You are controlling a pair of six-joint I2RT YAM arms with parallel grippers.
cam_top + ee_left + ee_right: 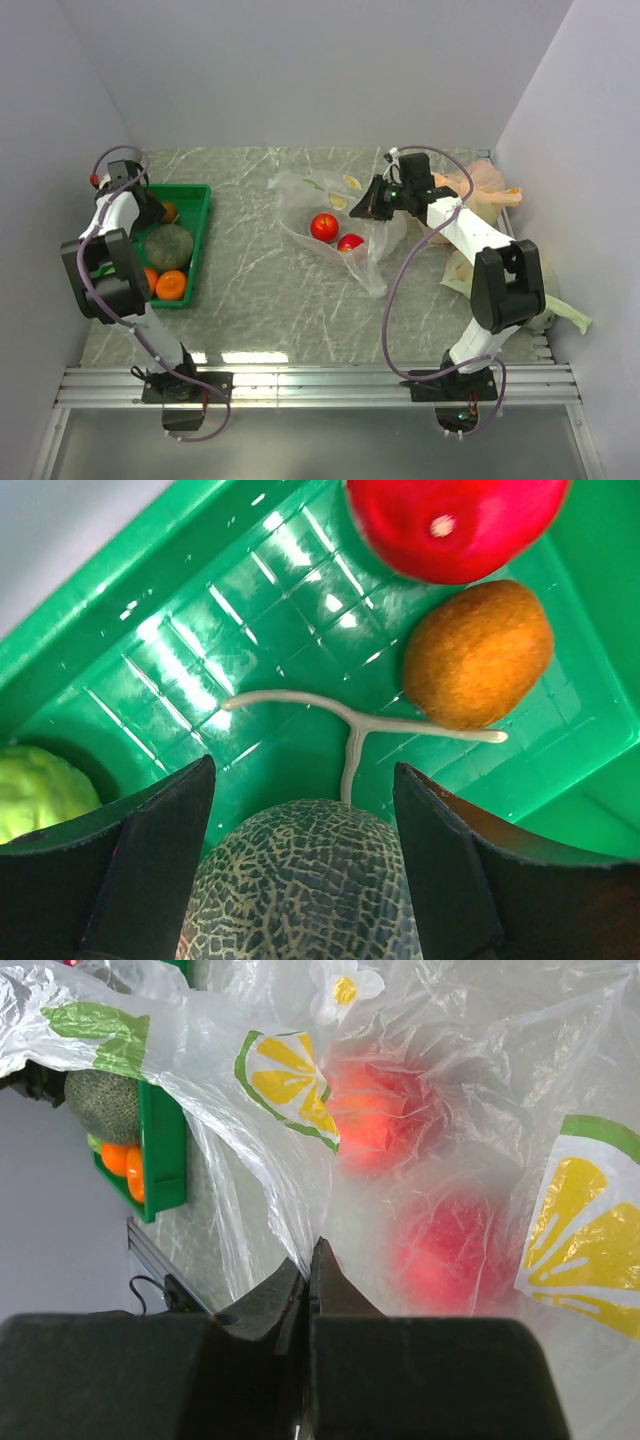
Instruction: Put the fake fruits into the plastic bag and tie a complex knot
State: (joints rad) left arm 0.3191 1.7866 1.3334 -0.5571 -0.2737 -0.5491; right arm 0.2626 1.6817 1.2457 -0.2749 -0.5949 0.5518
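Left gripper (302, 780) spread over the tray fruit; right gripper (310, 1260) pinching the plastic bag (297, 192).
Left gripper is in the green tray (204, 225) at the counter's (250, 290) left side, its fingers wide apart on either side of the netted dull green melon piece (300, 880); can't tell if they touch it. Just past the melon's pale stem lie a brown fruit (478, 652) and a red ball (450, 520), with a light green ball (40, 790) at the left and orange balls (171, 285) at the tray's near end. Right gripper's fingers are pressed together on a fold of the clear lemon-print bag, mid-counter. Two red fruits (323, 227) sit inside it, side by side. An orange-tinted bag (480, 185) and a pale green bag (565, 312) lie along the right wall.
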